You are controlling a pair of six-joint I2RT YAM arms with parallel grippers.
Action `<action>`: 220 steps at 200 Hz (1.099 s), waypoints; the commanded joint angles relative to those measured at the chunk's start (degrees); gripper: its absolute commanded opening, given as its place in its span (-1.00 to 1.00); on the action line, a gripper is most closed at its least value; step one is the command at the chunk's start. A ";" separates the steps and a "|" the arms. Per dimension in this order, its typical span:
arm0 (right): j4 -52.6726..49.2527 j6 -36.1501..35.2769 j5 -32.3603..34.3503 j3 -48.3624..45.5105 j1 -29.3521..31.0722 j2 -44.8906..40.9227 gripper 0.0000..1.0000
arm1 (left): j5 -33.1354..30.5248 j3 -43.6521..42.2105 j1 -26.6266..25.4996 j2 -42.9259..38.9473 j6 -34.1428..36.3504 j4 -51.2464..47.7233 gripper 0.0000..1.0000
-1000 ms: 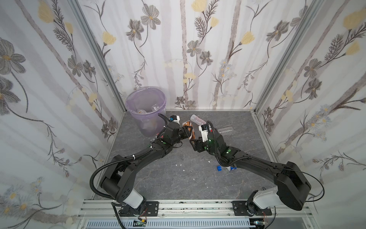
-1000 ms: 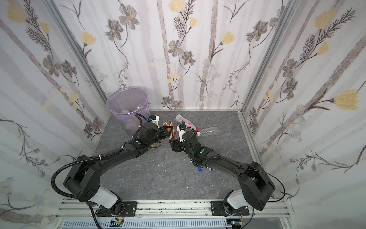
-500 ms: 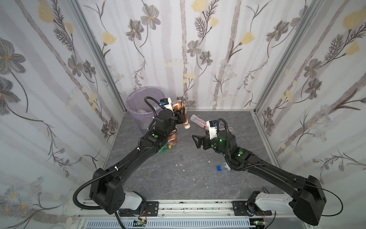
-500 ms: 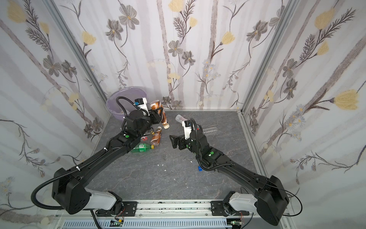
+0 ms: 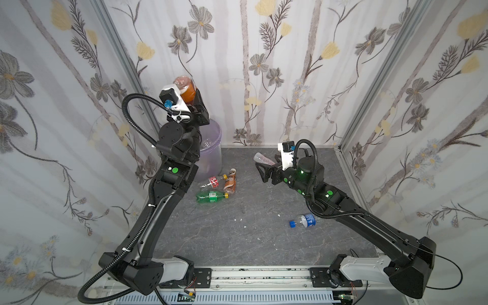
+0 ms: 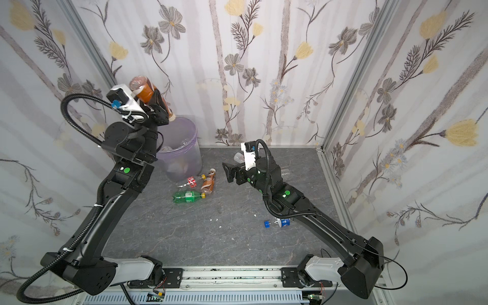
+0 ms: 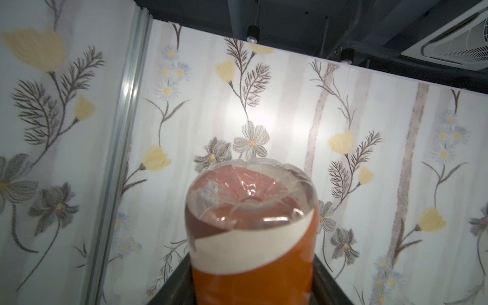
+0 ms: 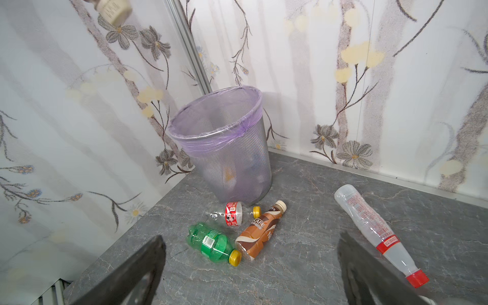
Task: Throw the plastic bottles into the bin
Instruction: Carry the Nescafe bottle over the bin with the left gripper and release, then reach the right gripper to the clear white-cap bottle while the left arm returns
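The robot's left hand (image 6: 154,104), raised high at the worktop's 10 o'clock corner, is clamped on a brown coffee bottle (image 6: 144,91), turned base-up with its cream cap pointing down at the mouth of the bin (image 6: 190,126). That pose suggests the drop is the step in hand, since a release from there should let the bottle fall neck-first. The wire-mesh bin, lined with a lilac bag, stands against the back wall and already holds several pale shapes too dim to name. At the bin's 5 o'clock, close to its foot, three bottles lie on the grey worktop (image 5: 224,237): a clear red-labelled bottle (image 5: 215,181), a second brown coffee bottle (image 5: 230,181) and a green bottle (image 5: 210,195), probably bunched there for a short lift. Right of centre the right hand (image 6: 233,171) hovers low with its jaws spread wide and nothing between them, facing that cluster. A frosted red-capped bottle (image 8: 369,229) lies just beside it at 12 o'clock. A blue-labelled bottle (image 5: 306,220) rests at the worktop's 4 o'clock, partly under the right arm.
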 commanded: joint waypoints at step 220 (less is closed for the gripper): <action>-7.08 5.08 6.47 -8.65 -13.50 1.43 0.99 | 25.64 -15.80 -6.23 6.54 -33.20 -12.52 1.00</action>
